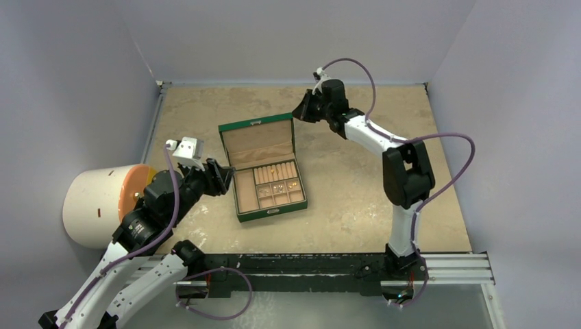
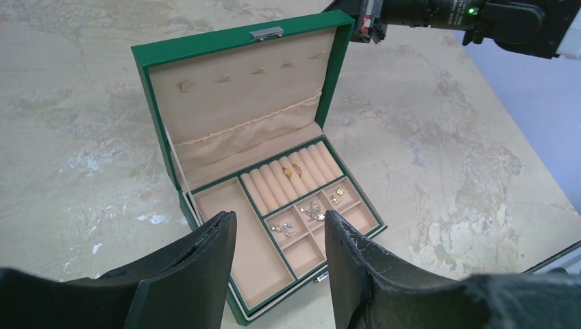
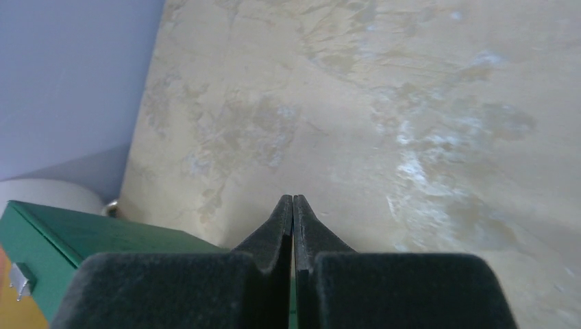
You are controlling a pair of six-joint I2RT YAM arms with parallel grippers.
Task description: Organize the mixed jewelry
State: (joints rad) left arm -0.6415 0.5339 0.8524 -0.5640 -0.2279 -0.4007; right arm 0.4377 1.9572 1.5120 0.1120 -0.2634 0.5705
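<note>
Arms (image 1: 405, 179) at bottom edge, open box (image 1: 256, 125) at centre.
Top view: jewelry (image 1: 278, 186) lies in the box's small lower-right compartments. Left wrist view: left gripper (image 2: 279, 221) stands apart, empty. Right wrist view: right gripper (image 3: 293, 200) is pressed together over bare table (image 3: 425, 103).

Pretty clearly a robot lab rig: plain lilac-grey walls (image 1: 288, 34) box in a mottled beige desk (image 1: 356, 205) behind and beside the green box (image 1: 273, 211). In front of it, the left arm (image 1: 147, 212) and right arm (image 1: 404, 171) sit on a metal rail (image 1: 455, 269), trailing loose purple cables (image 1: 460, 161).
</note>
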